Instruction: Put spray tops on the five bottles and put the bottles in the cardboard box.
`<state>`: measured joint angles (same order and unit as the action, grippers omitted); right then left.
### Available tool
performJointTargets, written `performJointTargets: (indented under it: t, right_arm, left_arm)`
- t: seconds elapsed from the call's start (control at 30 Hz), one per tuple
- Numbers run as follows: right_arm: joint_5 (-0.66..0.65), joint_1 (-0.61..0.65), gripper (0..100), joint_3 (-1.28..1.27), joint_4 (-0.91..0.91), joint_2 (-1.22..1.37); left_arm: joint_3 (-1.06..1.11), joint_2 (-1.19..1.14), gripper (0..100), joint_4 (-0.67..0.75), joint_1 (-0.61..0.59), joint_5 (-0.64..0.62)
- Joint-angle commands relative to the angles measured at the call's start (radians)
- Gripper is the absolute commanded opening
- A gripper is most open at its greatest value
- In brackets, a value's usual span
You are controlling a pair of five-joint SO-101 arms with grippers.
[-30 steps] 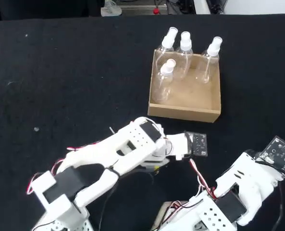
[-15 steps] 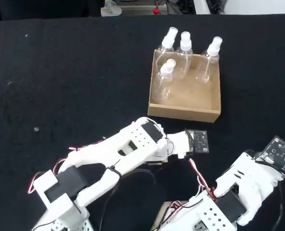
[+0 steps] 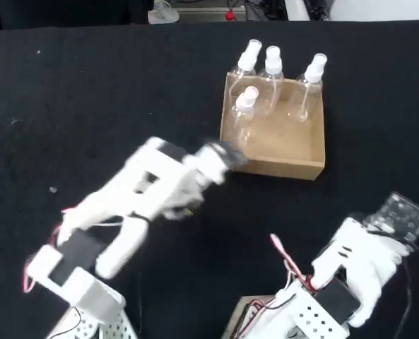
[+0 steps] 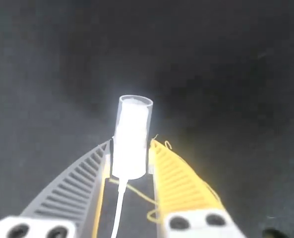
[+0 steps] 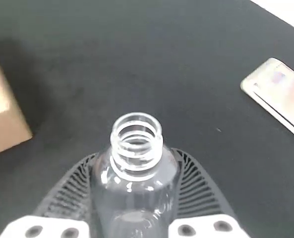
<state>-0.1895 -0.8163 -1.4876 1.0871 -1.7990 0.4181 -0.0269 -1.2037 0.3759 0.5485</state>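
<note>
The left hand (image 4: 131,147) is clamped on a white spray top (image 4: 132,124), whose thin tube runs back between the fingers. The right hand (image 5: 136,157) grips an open bottle (image 5: 136,148) upright. Toward the far edge of the table (image 3: 89,85) stands the cardboard box (image 3: 273,168), with four capped bottles (image 3: 271,70) at its far side.

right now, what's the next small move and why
Probably carry the left gripper to the left, away from the right gripper, and open it there. The bottle's threaded neck is open and bare, and the top sits clamped in the left gripper.
</note>
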Motion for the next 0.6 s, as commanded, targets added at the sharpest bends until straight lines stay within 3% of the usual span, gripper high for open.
performJointTargets:
  t: [0.0,0.13,0.3,0.43,0.57]
  right_arm:
    - [-0.005,0.117,1.5,0.038,0.006,-0.104]
    - [-0.006,0.285,1.5,0.038,0.005,-0.093]
    - [-0.043,0.535,1.2,0.038,0.008,-0.087]
    - [-0.084,0.793,1.2,0.041,0.028,-0.087]
    - [-0.086,1.010,1.2,0.061,0.049,-0.085]
  left_arm:
    - [-0.045,0.118,3,-0.038,-0.237,-0.012]
    - [-0.022,0.193,3,-0.025,-0.472,-0.014]
    - [0.076,0.196,3,0.118,-0.685,-0.014]
    - [0.148,0.195,4,0.160,-0.727,-0.008]
    - [0.151,0.196,18,0.068,-0.720,-0.008]
